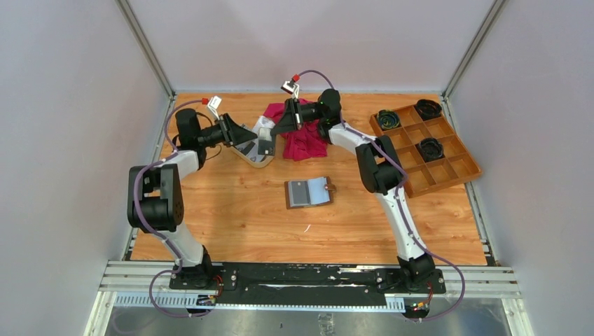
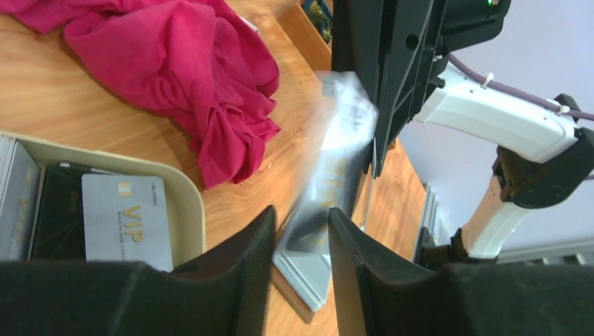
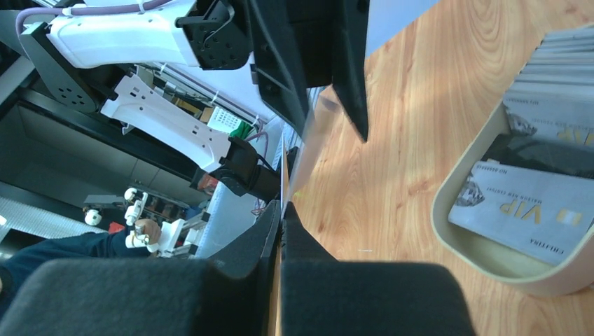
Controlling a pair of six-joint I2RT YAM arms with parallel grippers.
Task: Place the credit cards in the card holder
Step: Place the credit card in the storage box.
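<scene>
1 credit card (image 2: 336, 161) hangs in the air between both arms: the right gripper (image 3: 281, 210) is clamped on its edge, while the left gripper (image 2: 301, 217) straddles it with jaws parted. The card holder (image 1: 308, 191) lies open on the table (image 1: 231, 210), well apart. Several more credit cards (image 2: 126, 220) wait in the dish (image 2: 189, 203), so I judge nearly everything remains.

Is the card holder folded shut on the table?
No, the card holder lies unfolded on the table, its grey lining facing up.
</scene>
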